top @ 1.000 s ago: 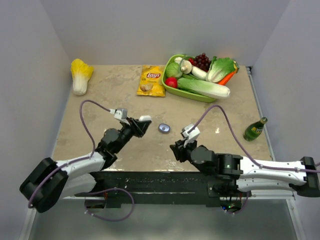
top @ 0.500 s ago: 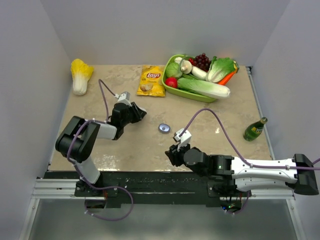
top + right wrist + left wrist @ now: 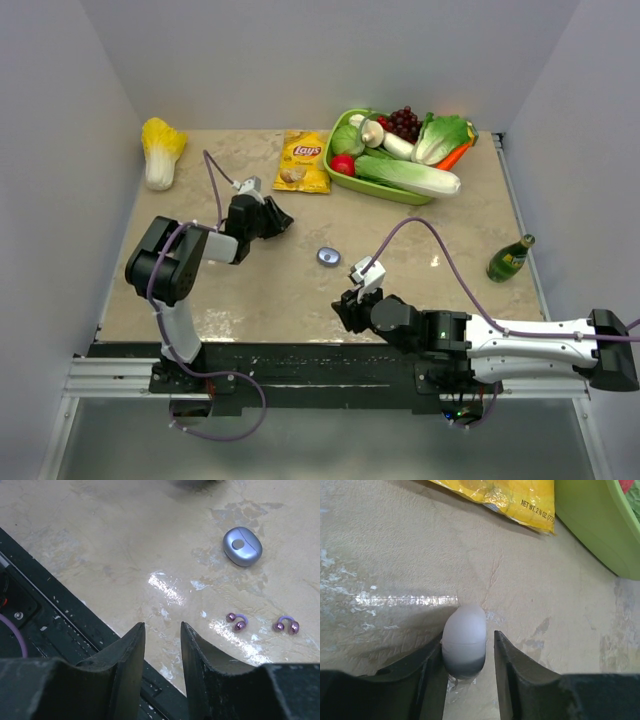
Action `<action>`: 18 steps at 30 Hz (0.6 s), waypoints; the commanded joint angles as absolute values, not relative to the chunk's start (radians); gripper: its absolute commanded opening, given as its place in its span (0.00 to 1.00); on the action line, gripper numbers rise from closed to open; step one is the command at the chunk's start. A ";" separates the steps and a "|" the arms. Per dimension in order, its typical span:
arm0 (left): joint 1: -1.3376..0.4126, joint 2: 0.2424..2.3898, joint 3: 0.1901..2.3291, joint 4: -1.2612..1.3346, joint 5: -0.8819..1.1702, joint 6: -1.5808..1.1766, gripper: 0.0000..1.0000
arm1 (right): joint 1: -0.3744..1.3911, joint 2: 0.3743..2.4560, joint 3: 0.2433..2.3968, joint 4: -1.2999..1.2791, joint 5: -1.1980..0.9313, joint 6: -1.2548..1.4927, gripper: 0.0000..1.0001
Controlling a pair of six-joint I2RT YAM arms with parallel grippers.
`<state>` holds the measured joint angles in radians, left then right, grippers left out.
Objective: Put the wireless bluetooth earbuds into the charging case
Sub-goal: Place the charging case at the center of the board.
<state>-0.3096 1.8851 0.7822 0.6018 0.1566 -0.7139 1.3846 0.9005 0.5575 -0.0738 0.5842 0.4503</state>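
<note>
A closed purplish-grey charging case lies on the table and also shows in the top view. Two purple earbuds, each a pair of beads joined by an arc, lie near it. My right gripper is open and empty at the table's front edge, left of the earbuds; it also shows in the top view. My left gripper has a white oval pod between its fingers. The pod touches the left finger, with a gap to the right one.
A yellow chips bag lies just beyond the left gripper. A green basket of vegetables stands at the back. A cabbage lies back left and a green bottle at the right. The black rail runs under the right gripper.
The left arm folded back and its gripper moved down and toward the chips bag with the white pod. The right gripper slid left and nearer the front edge.
</note>
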 commanded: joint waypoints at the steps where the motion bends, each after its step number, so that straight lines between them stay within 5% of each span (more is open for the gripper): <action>1: -0.298 1.868 0.758 0.490 0.114 -0.690 0.47 | 1.385 0.884 0.575 -0.074 0.618 0.434 0.38; 4: -0.282 1.821 0.706 0.485 0.094 -0.699 0.56 | 1.384 0.882 0.578 -0.084 0.629 0.428 0.39; 5: -0.278 1.795 0.693 0.480 0.091 -0.704 0.78 | 1.384 0.881 0.581 -0.087 0.630 0.428 0.39; 8: -0.261 1.735 0.651 0.457 0.072 -0.710 0.80 | 1.385 0.874 0.589 -0.095 0.637 0.425 0.39; 9: -0.255 1.714 0.641 0.443 0.055 -0.712 0.91 | 1.384 0.873 0.591 -0.101 0.640 0.423 0.39; 18: -0.258 1.445 0.545 0.290 -0.069 -0.761 0.99 | 1.385 0.802 0.586 -0.109 0.747 0.423 0.41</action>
<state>-0.2611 1.5360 0.5587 0.3958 0.0010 -0.7216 1.3846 0.8429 0.5579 -0.1207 0.6441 0.4259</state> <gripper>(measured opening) 0.949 0.401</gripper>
